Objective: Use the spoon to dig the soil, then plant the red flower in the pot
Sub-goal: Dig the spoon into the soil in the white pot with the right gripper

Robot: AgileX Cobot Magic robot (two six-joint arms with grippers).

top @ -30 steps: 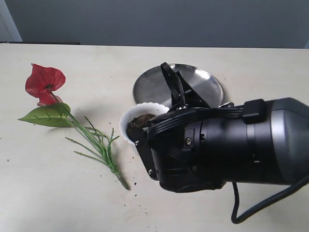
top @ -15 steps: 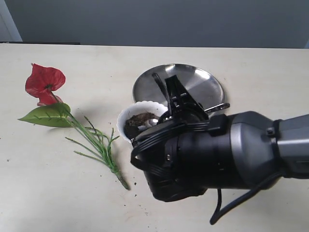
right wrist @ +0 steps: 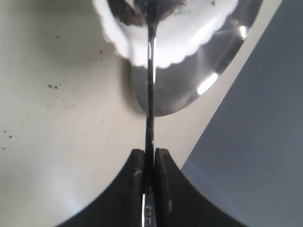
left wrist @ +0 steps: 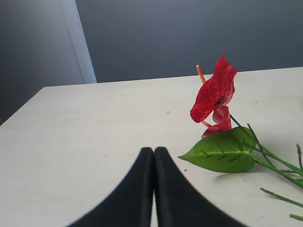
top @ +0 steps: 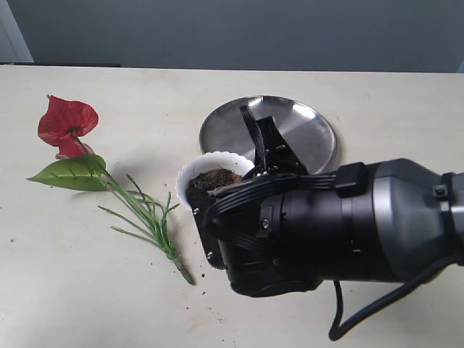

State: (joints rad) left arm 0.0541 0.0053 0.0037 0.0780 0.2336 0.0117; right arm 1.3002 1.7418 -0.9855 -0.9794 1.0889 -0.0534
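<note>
Right arm [top: 341, 225] angled low, right jaws pinching the spoon [right wrist: 150, 94], left jaws pressed together

The table [top: 109, 290] bears the red flower [top: 76, 172], the pot [top: 217, 158] and a steel plate [top: 301, 130].

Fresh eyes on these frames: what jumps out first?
The black right arm fills the exterior view's foreground, its hand shut on the spoon, whose bowl is at the soil in the white pot. The red flower lies flat on the table left of the pot, unplanted.
</note>
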